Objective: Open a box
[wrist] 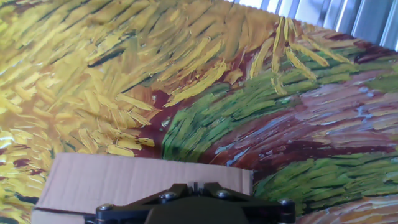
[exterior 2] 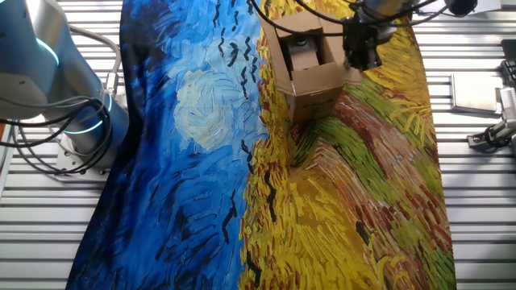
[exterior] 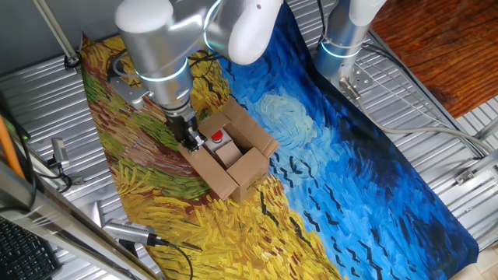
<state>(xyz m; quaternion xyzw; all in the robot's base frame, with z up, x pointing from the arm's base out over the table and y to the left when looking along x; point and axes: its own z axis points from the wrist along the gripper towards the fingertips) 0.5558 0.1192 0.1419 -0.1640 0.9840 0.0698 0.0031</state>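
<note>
The brown cardboard box (exterior: 233,159) stands on the yellow part of the painted cloth with its top flaps turned outward. A small red and white object (exterior: 218,138) shows inside it. In the other fixed view the box (exterior 2: 310,76) is at the top centre. My gripper (exterior: 192,143) hangs at the box's left side flap, fingers together; it also shows in the other fixed view (exterior 2: 359,64). In the hand view the fingers (wrist: 194,185) meet just above a flat cardboard flap (wrist: 124,180), and I cannot tell if they touch it.
The painted cloth (exterior: 350,179) covers the table's middle. A second arm's base (exterior: 342,35) stands at the back, also seen at the left of the other fixed view (exterior 2: 72,105). Metal tools (exterior: 128,232) lie on the slatted table edge.
</note>
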